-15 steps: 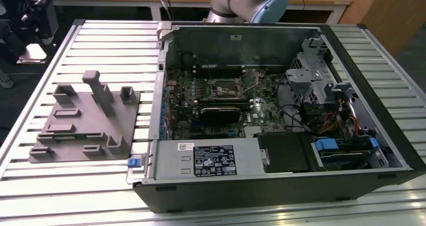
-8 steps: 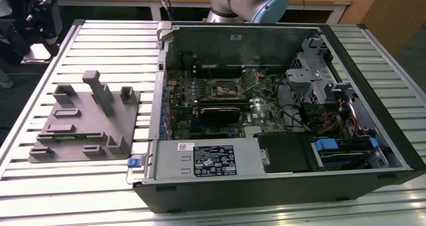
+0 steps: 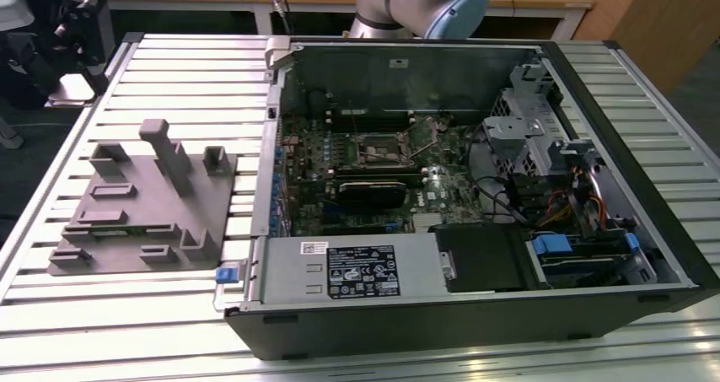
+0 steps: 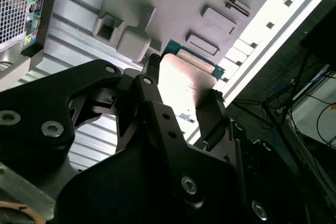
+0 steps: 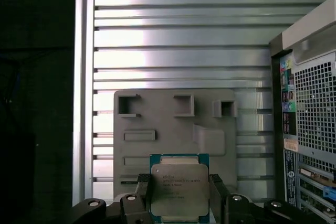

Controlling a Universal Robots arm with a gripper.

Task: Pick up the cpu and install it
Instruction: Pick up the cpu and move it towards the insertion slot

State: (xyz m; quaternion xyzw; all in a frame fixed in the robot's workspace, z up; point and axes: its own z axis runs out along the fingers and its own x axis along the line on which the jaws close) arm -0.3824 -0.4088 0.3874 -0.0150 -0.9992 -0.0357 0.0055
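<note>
The cpu (image 5: 179, 187), a silver-grey lid on a green board, is clamped in the end effector (image 5: 180, 199).

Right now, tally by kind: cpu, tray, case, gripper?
cpu: 1, clamped in the gripper above the tray
tray: 1
case: 1, open
gripper: 1
Total: 4
</note>
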